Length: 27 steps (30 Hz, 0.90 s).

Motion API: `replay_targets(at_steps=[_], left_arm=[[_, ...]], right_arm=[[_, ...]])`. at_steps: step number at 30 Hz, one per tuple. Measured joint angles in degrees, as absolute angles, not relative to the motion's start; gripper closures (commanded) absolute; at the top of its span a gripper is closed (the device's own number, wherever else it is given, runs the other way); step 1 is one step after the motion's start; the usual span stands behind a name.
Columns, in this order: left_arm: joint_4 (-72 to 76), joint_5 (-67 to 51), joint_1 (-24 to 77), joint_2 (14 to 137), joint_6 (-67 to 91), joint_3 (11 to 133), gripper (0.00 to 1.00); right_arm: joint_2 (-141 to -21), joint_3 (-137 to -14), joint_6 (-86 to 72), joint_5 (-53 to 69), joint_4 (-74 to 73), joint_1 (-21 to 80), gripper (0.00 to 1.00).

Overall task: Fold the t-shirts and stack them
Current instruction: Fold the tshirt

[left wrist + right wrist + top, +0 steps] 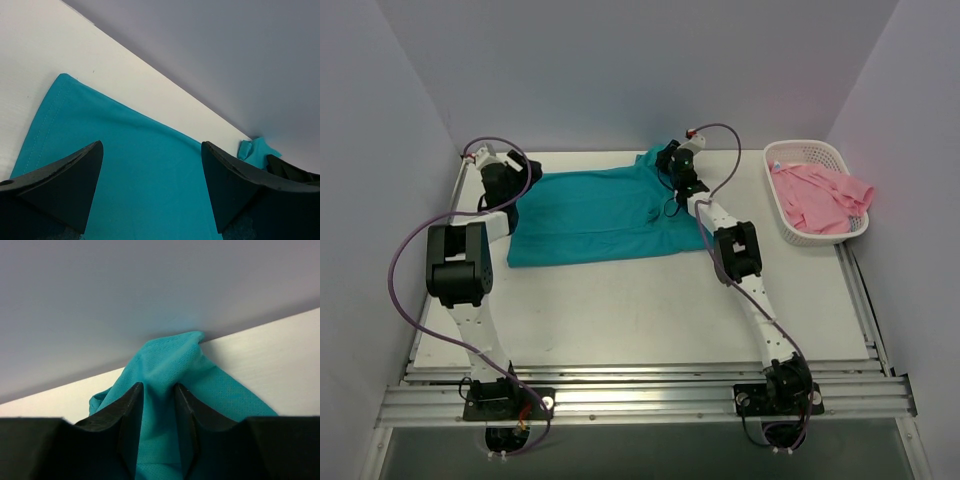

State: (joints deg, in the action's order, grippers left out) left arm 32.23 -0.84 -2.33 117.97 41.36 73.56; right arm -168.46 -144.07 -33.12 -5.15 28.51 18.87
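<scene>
While our right claw (pixel 157 390) pinches the teal shirt (pixel 595 215) lying on the table (pixel 650 310), our left claw (pixel 151 147) hangs open over its opposite end; we should grip there, then lift evenly.

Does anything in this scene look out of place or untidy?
Only the pink shirt: it lies crumpled in the basket, one part hanging over the right rim. The teal shirt lies flat, bunched only in the right gripper.
</scene>
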Motion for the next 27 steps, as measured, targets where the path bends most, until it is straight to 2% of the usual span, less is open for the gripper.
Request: replay_targets(at_steps=[1, 2, 4, 5, 14, 22, 27], left_arm=[[32.38, -0.93, -2.37, 118.04, 41.36, 73.49, 0.12], [32.47, -0.97, -2.44, 118.13, 41.39, 73.45, 0.12], [32.82, -1.04, -2.52, 118.32, 41.43, 73.43, 0.12], [33.04, -1.19, -2.59, 118.43, 41.47, 73.43, 0.12], [33.67, -2.04, -3.22, 119.85, 41.63, 73.41, 0.12], [32.71, -2.26, -4.34, 119.96, 41.65, 73.71, 0.11], [30.72, -3.81, -6.76, 123.31, 43.97, 79.11, 0.11]], right_arm=[[-168.81, -144.64, -33.17, -5.15, 28.56, 18.85, 0.78], [-169.14, -144.92, -33.23, -5.17, 28.60, 18.83, 0.86], [-169.64, -145.12, -33.19, -5.19, 28.84, 18.81, 0.93], [-169.90, -145.12, -33.28, -5.21, 28.86, 18.81, 1.00], [-170.34, -144.90, -32.91, -5.80, 29.45, 18.79, 1.00], [-167.39, -138.72, -31.99, -5.82, 31.90, 18.72, 1.00], [-164.24, -134.85, -31.03, -5.82, 31.99, 18.68, 1.00]])
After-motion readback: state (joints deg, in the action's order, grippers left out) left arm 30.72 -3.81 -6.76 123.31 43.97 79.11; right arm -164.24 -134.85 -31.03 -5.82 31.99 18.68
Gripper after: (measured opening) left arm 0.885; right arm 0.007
